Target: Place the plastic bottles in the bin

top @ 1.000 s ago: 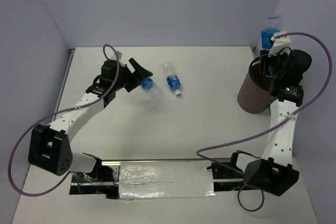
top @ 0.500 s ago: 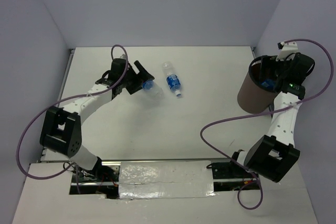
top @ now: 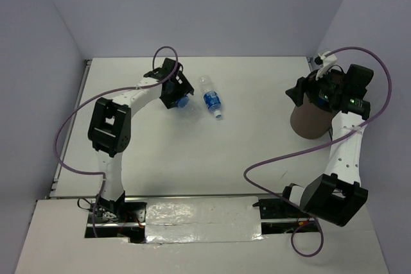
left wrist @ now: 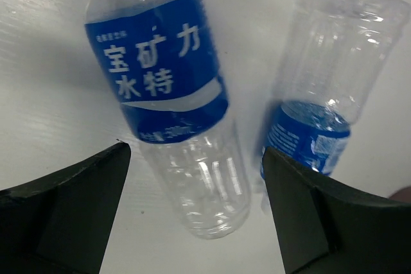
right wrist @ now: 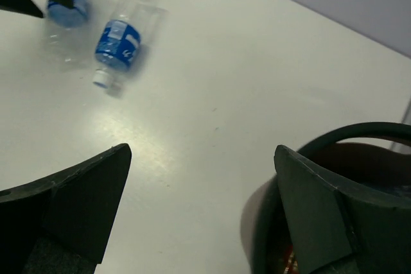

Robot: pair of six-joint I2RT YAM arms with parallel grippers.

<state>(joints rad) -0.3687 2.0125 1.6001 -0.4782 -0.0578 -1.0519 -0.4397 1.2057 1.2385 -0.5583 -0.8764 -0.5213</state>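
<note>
I count two clear, blue-labelled bottles lying on my counter (top: pixel 257 152): the first bottle (left wrist: pixel 170 107) and the second bottle (left wrist: pixel 318 120). I count one brown bin (top: pixel 310 122). Whatever sits inside it is too dim to count.

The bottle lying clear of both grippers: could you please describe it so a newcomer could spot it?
On the white table, look beyond centre, where two clear blue-labelled bottles lie side by side. It is the right-hand bottle, in the open with its white cap pointing nearward; its neighbour lies under the left gripper.
</note>
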